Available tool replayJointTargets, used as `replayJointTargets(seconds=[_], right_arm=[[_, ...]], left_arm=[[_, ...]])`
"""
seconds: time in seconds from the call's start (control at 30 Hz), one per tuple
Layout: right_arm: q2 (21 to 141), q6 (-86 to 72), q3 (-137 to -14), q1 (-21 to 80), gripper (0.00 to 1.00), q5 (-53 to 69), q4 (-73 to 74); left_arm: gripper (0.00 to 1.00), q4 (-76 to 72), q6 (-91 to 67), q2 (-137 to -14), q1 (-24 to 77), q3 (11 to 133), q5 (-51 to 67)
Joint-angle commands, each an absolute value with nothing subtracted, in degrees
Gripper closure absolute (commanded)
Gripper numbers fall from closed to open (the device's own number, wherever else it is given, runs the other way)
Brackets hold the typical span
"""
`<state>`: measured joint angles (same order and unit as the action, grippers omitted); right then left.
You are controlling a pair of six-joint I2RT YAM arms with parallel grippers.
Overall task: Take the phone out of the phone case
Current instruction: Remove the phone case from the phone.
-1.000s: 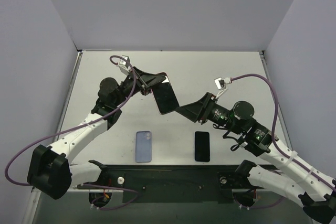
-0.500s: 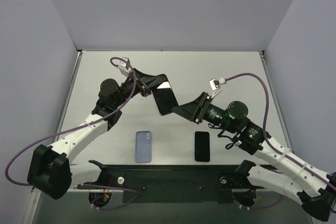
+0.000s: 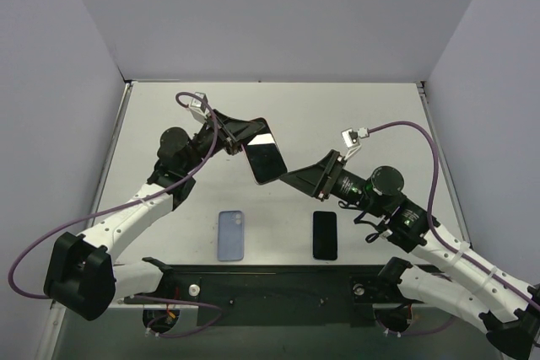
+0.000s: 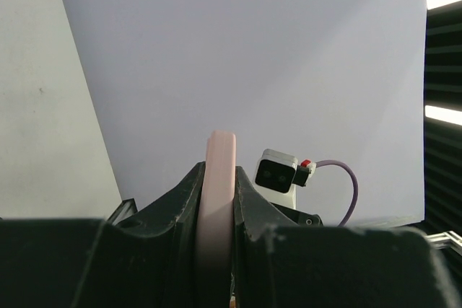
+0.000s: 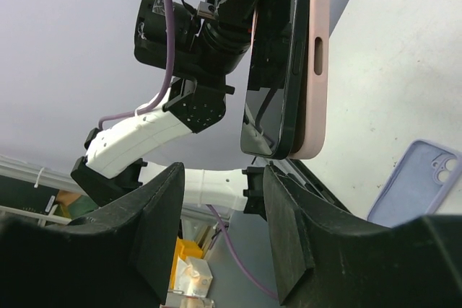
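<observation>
I'm gripping the pink case (image 4: 219, 178), phone (image 3: 264, 159) still inside, with the left end effector (image 3: 245, 139) clenched on its front and back, tilted above the desk (image 3: 354, 107) middle. Right end effector (image 3: 289, 177) is hovering just right of the phone's near end, fingers apart, grasping nothing. Blue case (image 3: 230, 235) and second phone (image 3: 325, 234) are lying near, well apart.

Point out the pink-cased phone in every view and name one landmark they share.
Top external: the pink-cased phone is held up off the table, just left of centre.
Left wrist: bottom centre, seen edge-on.
Right wrist: top, right of centre, seen edge-on.
Shared landmark: the left hand clamping it, visible in all three.
</observation>
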<state>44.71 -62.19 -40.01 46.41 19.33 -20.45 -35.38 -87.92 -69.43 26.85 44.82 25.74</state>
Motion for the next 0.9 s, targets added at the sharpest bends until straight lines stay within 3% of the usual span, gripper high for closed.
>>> replayJointTargets(seconds=[0.0, 0.5, 0.87], right_arm=[[44.12, -62.40, -40.52, 45.62, 0.57, 19.07, -23.29], [45.61, -63.98, -41.39, 44.83, 0.57, 19.86, -25.93], [51.67, -69.16, -41.22, 42.01, 0.69, 23.38, -36.02]], left_arm=[[1.00, -42.01, -89.73, -67.41, 27.16, 46.05, 26.10], [1.00, -43.15, -89.74, -68.55, 31.46, 46.93, 26.37], [1.00, -47.02, -88.33, -71.98, 38.49, 48.60, 28.74]])
